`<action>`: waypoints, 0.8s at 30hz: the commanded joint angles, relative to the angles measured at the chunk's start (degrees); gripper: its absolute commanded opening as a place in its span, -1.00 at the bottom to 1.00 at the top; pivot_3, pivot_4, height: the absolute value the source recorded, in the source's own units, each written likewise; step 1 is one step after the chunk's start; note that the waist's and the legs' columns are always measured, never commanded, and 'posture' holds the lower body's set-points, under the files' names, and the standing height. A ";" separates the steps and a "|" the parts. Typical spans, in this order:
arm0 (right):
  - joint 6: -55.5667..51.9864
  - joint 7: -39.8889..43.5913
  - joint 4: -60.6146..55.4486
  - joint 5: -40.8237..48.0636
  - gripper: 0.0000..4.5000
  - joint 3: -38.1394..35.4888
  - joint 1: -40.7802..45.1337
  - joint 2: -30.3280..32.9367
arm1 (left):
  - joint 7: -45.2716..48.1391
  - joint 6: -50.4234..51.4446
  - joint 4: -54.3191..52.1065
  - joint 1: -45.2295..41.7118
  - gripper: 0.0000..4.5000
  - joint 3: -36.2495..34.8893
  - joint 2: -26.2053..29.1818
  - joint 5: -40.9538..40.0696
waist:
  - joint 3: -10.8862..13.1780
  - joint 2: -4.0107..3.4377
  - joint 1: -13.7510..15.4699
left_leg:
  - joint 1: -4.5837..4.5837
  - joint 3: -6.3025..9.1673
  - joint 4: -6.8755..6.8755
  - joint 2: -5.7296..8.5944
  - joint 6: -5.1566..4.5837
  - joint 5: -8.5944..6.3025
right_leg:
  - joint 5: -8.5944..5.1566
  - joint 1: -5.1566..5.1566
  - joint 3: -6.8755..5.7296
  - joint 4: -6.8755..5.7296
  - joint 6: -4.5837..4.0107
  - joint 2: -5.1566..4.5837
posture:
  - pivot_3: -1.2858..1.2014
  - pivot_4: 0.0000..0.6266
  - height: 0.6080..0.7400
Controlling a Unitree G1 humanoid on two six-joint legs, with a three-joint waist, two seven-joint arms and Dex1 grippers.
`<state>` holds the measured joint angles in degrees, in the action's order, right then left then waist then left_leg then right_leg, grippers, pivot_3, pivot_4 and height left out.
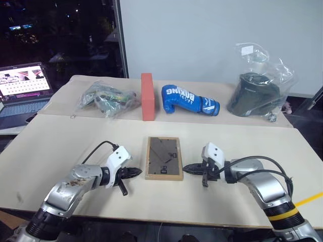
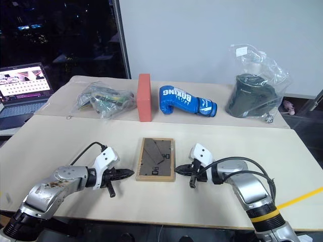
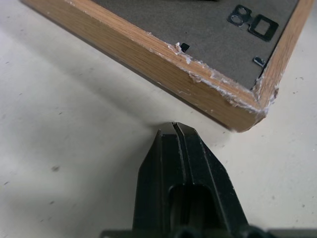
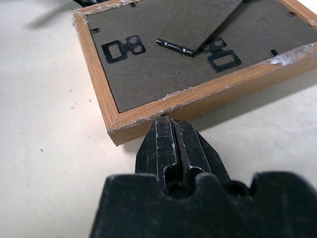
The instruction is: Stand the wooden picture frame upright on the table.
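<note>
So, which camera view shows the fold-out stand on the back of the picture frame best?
The right wrist view: the fold-out stand lies close up on the dark back of the wooden picture frame, above two metal hangers. Both eye views show the stand small, from above. The left wrist view gives one frame corner and a hanger.

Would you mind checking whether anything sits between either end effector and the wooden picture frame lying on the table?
Nothing visible does. The shut left end effector and shut right end effector flank the wooden picture frame, with only bare table between.
</note>
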<state>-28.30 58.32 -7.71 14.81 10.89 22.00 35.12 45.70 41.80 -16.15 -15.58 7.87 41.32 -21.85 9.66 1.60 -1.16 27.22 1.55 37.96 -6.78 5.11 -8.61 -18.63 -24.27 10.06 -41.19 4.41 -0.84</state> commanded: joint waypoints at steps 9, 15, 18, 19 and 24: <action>7.79 1.81 6.49 -1.65 -0.96 -4.57 0.88 6.28 | -9.16 45.08 -5.20 -4.98 -1.00 -26.49 -4.49 -20.69 | 0.02 0.03 0.10 | 0.03 0.02 0.02 0.00 -0.01 0.00 | -0.04 -0.02 -0.01 0.00 0.07 0.00 | 0.03 -0.52 -0.13; 12.30 2.25 9.41 -2.52 -1.00 -3.87 2.17 4.51 | -16.48 50.70 7.67 -11.28 -0.25 -30.29 -7.34 -40.83 | 0.01 0.01 -0.10 | -0.02 0.10 0.02 0.00 0.00 0.01 | -0.02 0.06 -0.12 -0.02 0.05 0.00 | 0.03 -0.52 -0.13; 13.46 2.57 10.26 -3.26 -1.00 -2.44 2.81 3.44 | -23.19 50.70 12.82 -13.03 0.24 -27.09 -7.24 -47.82 | 0.01 0.01 -0.26 | -0.05 0.14 0.02 0.00 0.00 0.01 | 0.00 0.10 -0.13 -0.03 0.02 0.00 | 0.03 -0.52 -0.13; 13.41 2.72 10.25 -3.06 -1.00 -2.30 2.84 3.09 | -24.79 50.70 12.91 -13.07 0.45 -24.87 -6.36 -48.02 | 0.01 0.01 -0.24 | -0.04 0.14 0.02 0.00 0.00 0.01 | 0.03 0.10 -0.13 -0.03 -0.03 0.00 | 0.03 -0.52 -0.13; 13.22 2.63 8.87 -2.48 -1.00 -1.86 1.30 1.38 | -32.88 50.70 18.59 -14.80 0.97 -21.22 -9.11 -52.09 | 0.01 0.01 0.03 | -0.03 0.16 0.02 0.00 0.01 0.01 | 0.12 0.09 -0.15 -0.03 -0.19 0.00 | 0.03 -0.52 -0.13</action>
<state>-16.35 61.00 2.98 11.84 9.56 23.57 36.96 15.30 92.29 1.24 -29.38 -14.17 33.35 -71.37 9.67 1.61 -1.13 27.19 1.71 37.98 -6.77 5.13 -8.60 -18.48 -24.16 9.90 -41.22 4.16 -0.84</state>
